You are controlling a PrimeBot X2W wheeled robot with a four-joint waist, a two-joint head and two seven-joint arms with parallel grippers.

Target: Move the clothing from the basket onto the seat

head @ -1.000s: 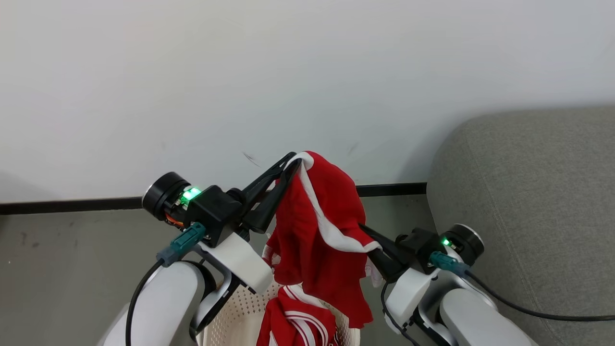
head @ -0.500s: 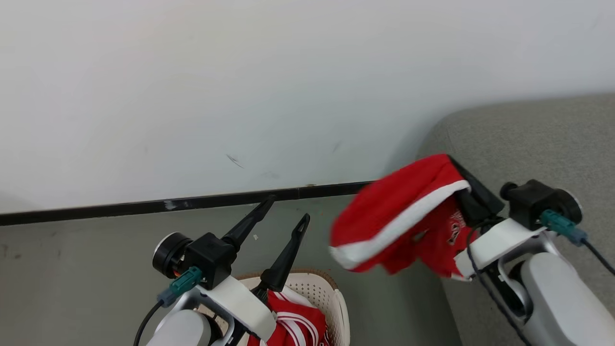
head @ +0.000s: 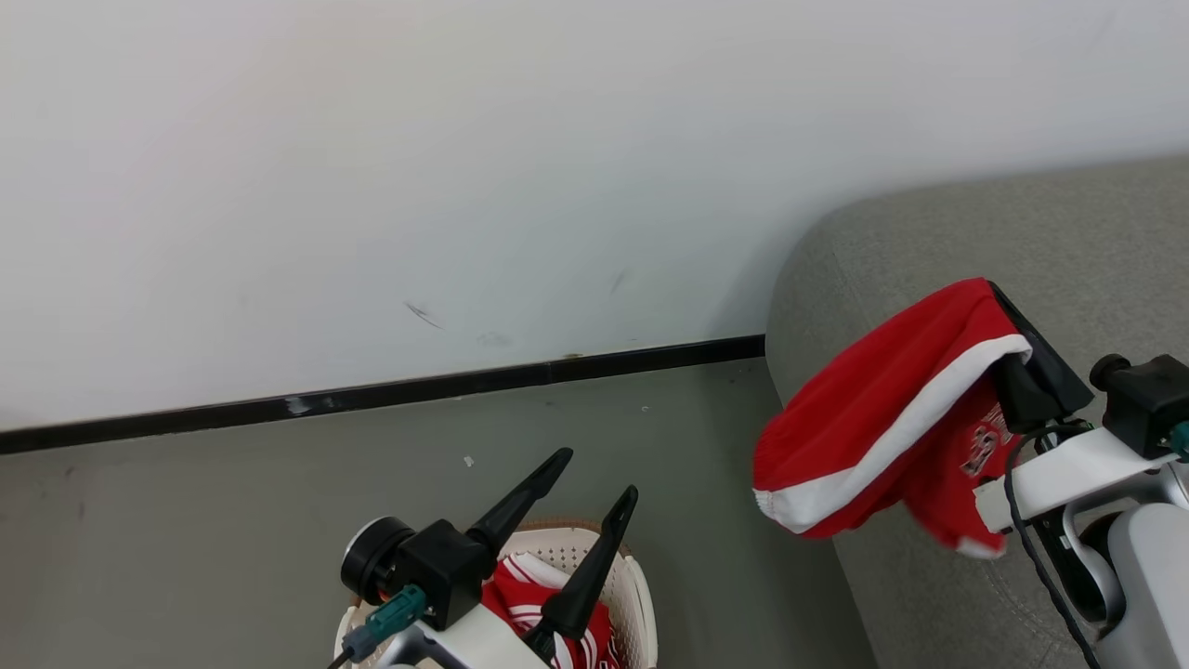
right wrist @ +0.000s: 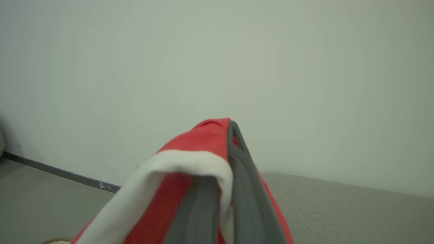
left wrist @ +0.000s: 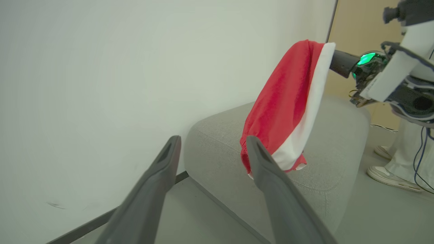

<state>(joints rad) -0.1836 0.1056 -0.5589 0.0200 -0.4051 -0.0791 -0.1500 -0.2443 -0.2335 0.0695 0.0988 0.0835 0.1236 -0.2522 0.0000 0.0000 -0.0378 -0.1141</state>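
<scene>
My right gripper (head: 996,290) is shut on a piece of the clothing, a red garment with a white band (head: 882,418). It holds the garment in the air over the rounded end of the grey seat (head: 1022,223). In the right wrist view the fabric (right wrist: 190,145) drapes over the closed fingers (right wrist: 237,159). My left gripper (head: 597,474) is open and empty above the cream basket (head: 643,604), where another red striped garment (head: 516,595) lies. The left wrist view looks between that gripper's spread fingers (left wrist: 213,142) at the hanging garment (left wrist: 288,95) and the seat (left wrist: 220,135).
A white wall with a dark skirting strip (head: 418,390) runs behind the grey floor (head: 232,530). A person's white shoe (left wrist: 386,173) stands on the floor past the seat's far side. A cable trails from my right arm (head: 1040,557).
My left gripper let go of the red garment, opened and dropped over the basket. My right arm swung the garment to the right, over the seat. The camera also shifted.
</scene>
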